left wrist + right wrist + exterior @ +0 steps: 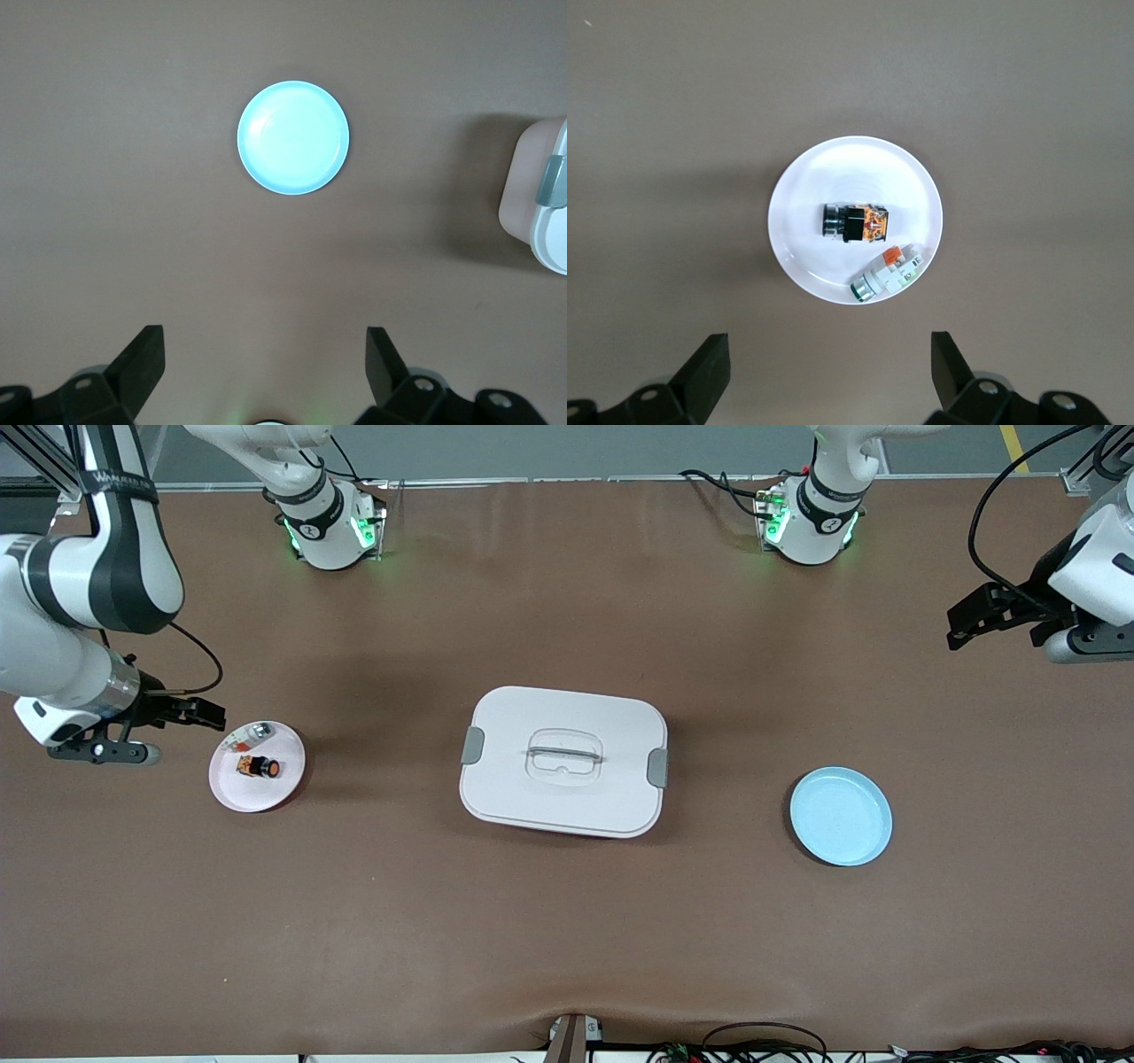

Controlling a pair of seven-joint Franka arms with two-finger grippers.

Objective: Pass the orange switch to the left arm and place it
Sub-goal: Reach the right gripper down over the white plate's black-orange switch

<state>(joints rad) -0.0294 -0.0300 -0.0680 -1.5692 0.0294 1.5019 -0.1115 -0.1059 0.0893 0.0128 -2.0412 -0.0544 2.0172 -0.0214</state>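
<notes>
The orange switch (259, 765) lies on its side on a small pink plate (232, 793) toward the right arm's end of the table. In the right wrist view the switch (855, 222) sits mid-plate (799, 177). My right gripper (205, 715) is open and empty, in the air just off the plate's edge; it also shows in the right wrist view (830, 347). My left gripper (955, 627) is open and empty, high over bare table at the left arm's end; it also shows in the left wrist view (265, 341). The white box (563, 760) stands mid-table between the plates.
A silvery-white piece (248, 734) with an orange fleck shares the pink plate, farther from the front camera than the switch; it also shows in the right wrist view (888, 273). An empty blue plate (840, 816) lies toward the left arm's end, seen too in the left wrist view (293, 137).
</notes>
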